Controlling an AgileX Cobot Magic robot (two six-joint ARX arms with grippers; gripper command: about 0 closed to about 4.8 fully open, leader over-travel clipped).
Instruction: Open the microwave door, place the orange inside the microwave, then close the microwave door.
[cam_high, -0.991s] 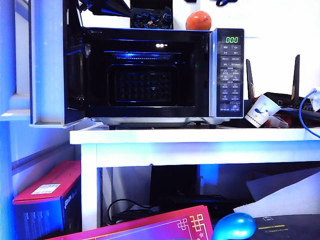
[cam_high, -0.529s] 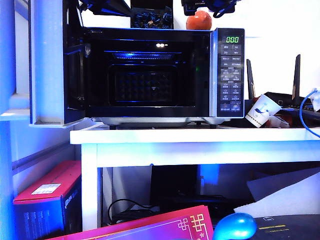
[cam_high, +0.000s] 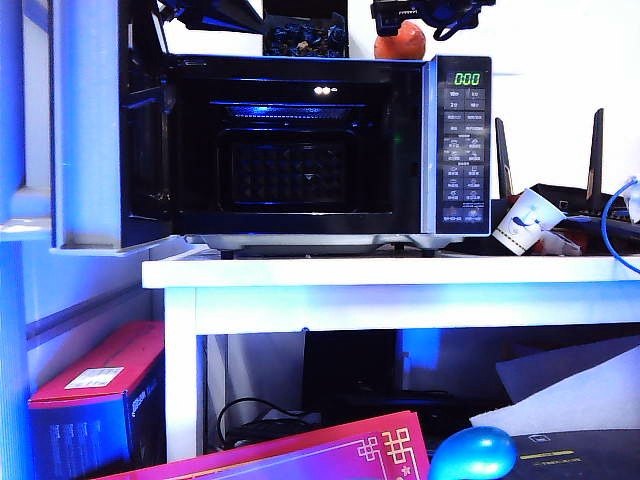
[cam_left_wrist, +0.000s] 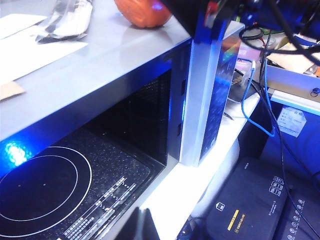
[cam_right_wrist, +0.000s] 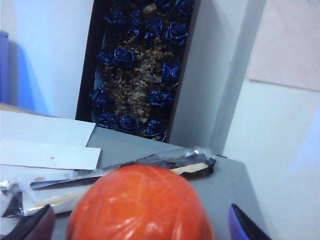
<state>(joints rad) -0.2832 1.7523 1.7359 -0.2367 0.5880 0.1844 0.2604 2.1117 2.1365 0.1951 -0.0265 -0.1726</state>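
Observation:
The microwave (cam_high: 300, 150) stands on a white table with the microwave door (cam_high: 88, 130) swung wide open to the left, so the dark cavity (cam_left_wrist: 55, 180) shows. The orange (cam_high: 400, 42) rests on the microwave's top near its right end. My right gripper (cam_right_wrist: 140, 227) is open and straddles the orange (cam_right_wrist: 140, 202); one of its fingers (cam_right_wrist: 35, 225) is on each side, with a gap to the fruit. It hangs over the orange at the top of the exterior view (cam_high: 430, 12). My left gripper (cam_left_wrist: 142, 226) is shut and empty in front of the cavity's lower edge.
A box of blue roses (cam_right_wrist: 142, 75) stands behind the orange, and a foil wrapper (cam_right_wrist: 150, 165) and papers lie on the microwave top. A paper cup (cam_high: 525, 222), a router and a blue cable sit right of the microwave. A pink box (cam_high: 95, 390) and a blue rounded object (cam_high: 470, 452) lie below the table.
The right gripper has come down into the top of the exterior view and now sits over the orange. The left arm has stayed put, and the door has swung slightly further open.

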